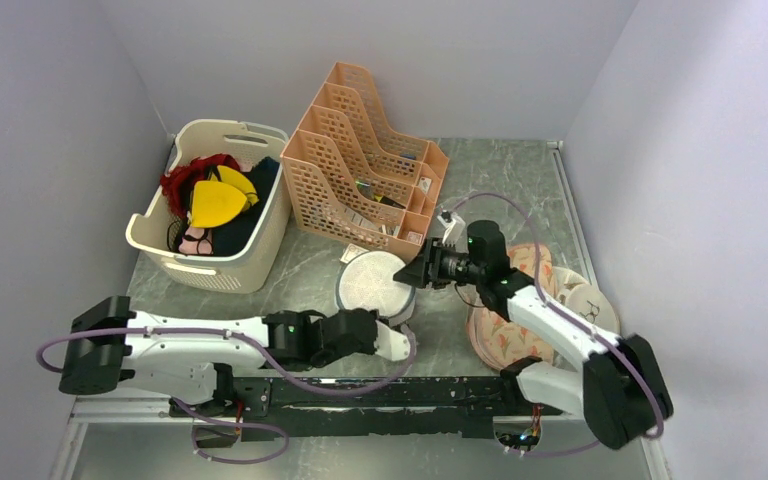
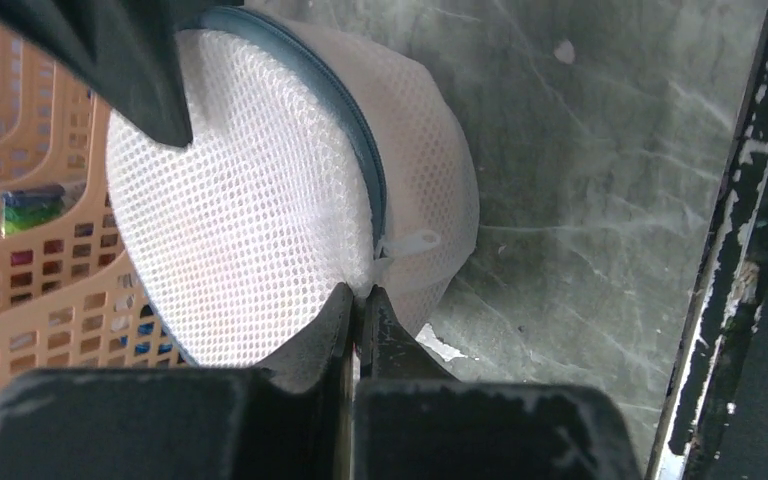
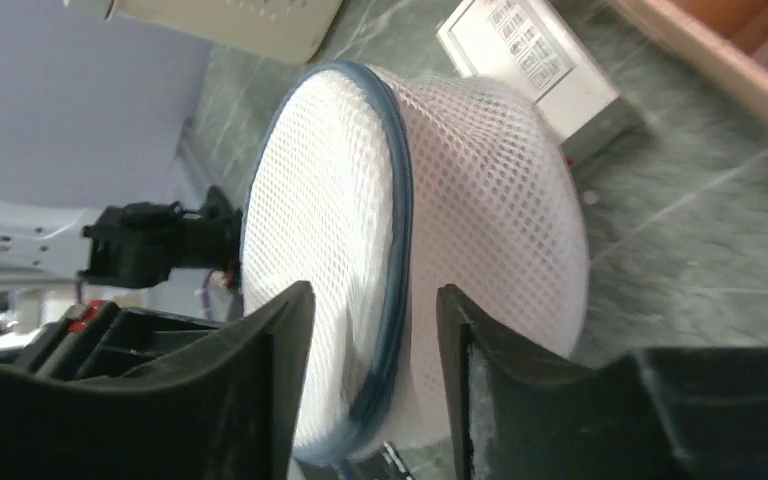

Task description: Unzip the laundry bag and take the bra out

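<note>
My left hand (image 2: 360, 300) was shut on the seam of the laundry bag (image 2: 260, 200) just under the pull tab (image 2: 412, 243), the bag on the tabletop (image 2: 580, 200) between my hands. My right hand (image 3: 375, 295), half open astride the zip (image 3: 400, 200), needed to clamp before any pull.

No legible text anywhere. White box (image 3: 530, 60): printed label, characters too blurred to read.
</note>
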`<move>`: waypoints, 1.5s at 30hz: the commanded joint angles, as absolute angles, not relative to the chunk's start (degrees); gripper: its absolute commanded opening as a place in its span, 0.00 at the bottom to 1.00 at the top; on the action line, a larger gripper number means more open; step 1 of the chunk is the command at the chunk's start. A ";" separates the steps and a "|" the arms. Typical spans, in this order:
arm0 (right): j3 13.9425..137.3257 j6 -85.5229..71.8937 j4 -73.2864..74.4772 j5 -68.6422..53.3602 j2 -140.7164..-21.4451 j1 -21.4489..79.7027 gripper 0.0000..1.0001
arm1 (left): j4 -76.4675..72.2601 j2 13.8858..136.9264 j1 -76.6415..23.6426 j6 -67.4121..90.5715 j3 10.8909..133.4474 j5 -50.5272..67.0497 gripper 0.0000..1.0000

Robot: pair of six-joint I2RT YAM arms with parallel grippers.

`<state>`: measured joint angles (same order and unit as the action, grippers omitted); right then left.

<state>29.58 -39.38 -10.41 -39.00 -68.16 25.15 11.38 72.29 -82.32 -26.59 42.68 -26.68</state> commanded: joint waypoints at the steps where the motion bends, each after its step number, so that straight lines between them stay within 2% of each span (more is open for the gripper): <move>1: 33.11 -29.33 2.66 -23.70 -57.88 25.36 0.55 | 14.02 67.24 -77.25 -18.70 46.15 -17.43 0.07; 4: 32.11 -26.77 3.76 -15.13 -49.68 25.34 0.67 | 13.53 64.71 -70.47 -15.25 46.77 -7.76 0.07; 7: 28.63 -26.48 0.19 -13.52 -43.16 25.47 0.70 | 12.12 63.89 -64.59 -13.21 47.26 -0.90 0.07; 10: 25.59 -25.81 -5.47 -16.86 -40.52 26.94 0.69 | 12.52 65.08 -61.08 -11.51 48.73 2.80 0.07; 12: 24.84 -24.04 -8.54 -18.24 -40.91 30.88 0.65 | 12.89 66.18 -59.06 -10.01 49.67 5.09 0.07; 17: 27.19 -17.79 -6.02 -9.99 -43.36 43.67 0.56 | 14.47 69.35 -55.78 -7.23 51.90 10.28 0.07; 22: 26.38 -16.67 -9.37 -5.76 -46.83 50.78 0.42 | 14.85 70.54 -53.71 -6.29 52.72 12.69 0.07; 37: 30.79 -14.95 -8.95 8.89 -55.75 59.89 0.38 | 15.31 71.39 -52.77 -6.24 53.35 16.72 0.07; 41: 32.19 -15.13 -7.64 11.61 -57.05 60.87 0.32 | 15.38 71.53 -52.76 -6.24 53.36 17.05 0.07; 45: 32.30 -16.91 -5.93 16.08 -56.23 60.91 0.15 | 15.48 71.52 -52.74 -6.33 53.45 17.11 0.07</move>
